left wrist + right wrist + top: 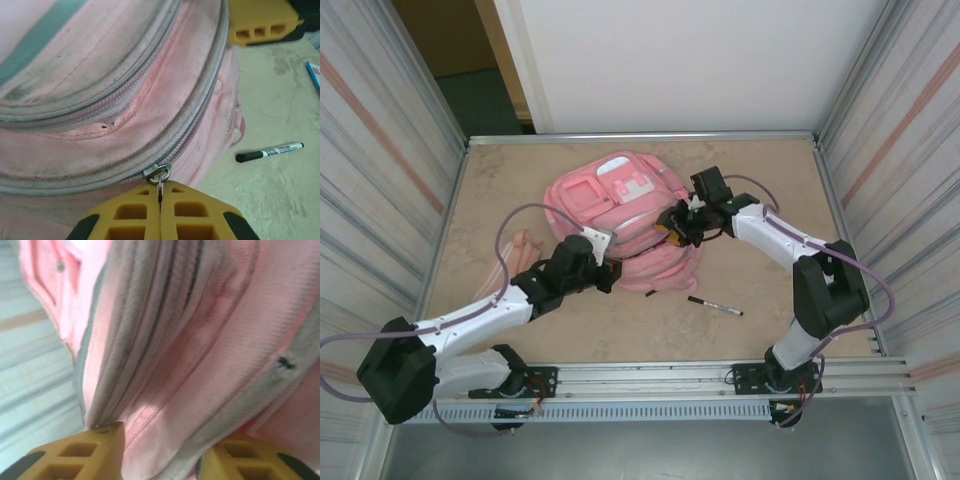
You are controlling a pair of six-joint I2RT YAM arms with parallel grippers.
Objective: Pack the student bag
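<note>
The student bag (620,215) is a large soft pink backpack lying flat in the middle of the table. My left gripper (610,270) is at its near edge. In the left wrist view the yellow jaws (160,192) are shut on the metal zipper pull (159,174) of a grey zipper running around the bag (125,100). My right gripper (675,225) is at the bag's right side. In the right wrist view its jaws (160,440) stand apart, open, with a fold of the pink fabric (200,340) lying between the fingers (85,452).
A black-and-white marker pen (714,305) lies on the table right of the bag, near the front (270,151). A blue-edged item (314,74) pokes in at the right edge. A separate pale pink item lies to the bag's left. Metal walls enclose the table.
</note>
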